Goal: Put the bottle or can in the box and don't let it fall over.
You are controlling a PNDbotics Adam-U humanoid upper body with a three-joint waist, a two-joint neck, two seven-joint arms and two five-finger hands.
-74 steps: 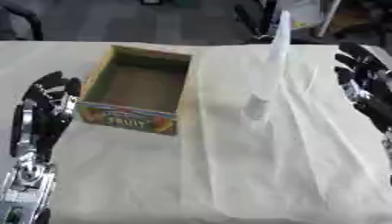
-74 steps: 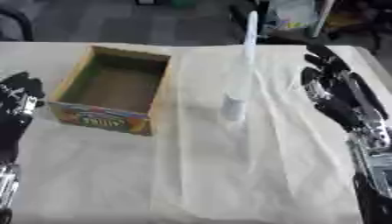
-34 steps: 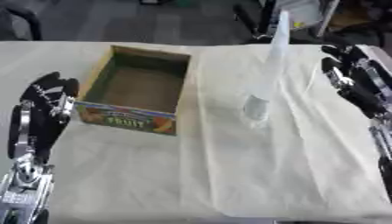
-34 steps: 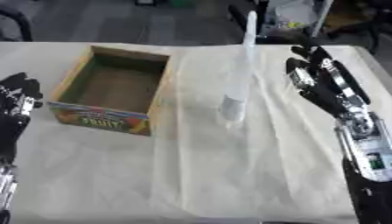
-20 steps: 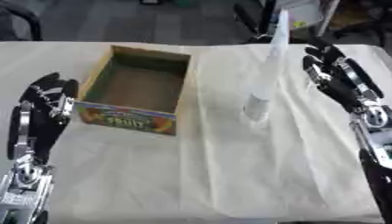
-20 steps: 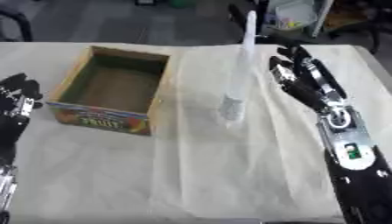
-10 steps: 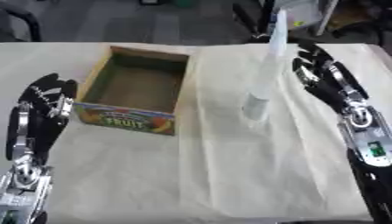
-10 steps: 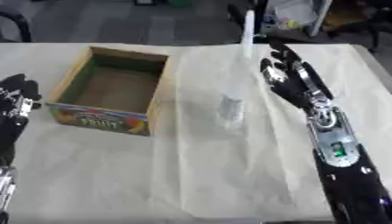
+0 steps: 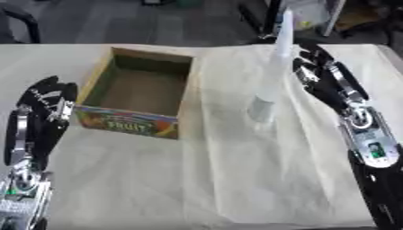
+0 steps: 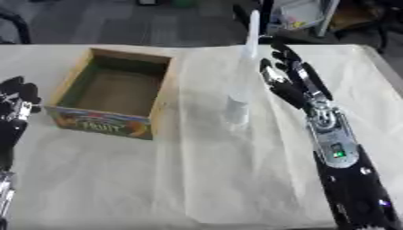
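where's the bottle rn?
The bottle stands upright on the white cloth, mid-table, between the open box on its left and the right robot hand close beside it.

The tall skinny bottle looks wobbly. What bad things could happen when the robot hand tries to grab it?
The bottle is tall and narrow and stands upright on a wrinkled cloth, so a sideways bump from the right hand, open close beside it, could tip it. The box sits to the bottle's left, so the bottle might catch the box wall on the way in. It may also lean once inside.
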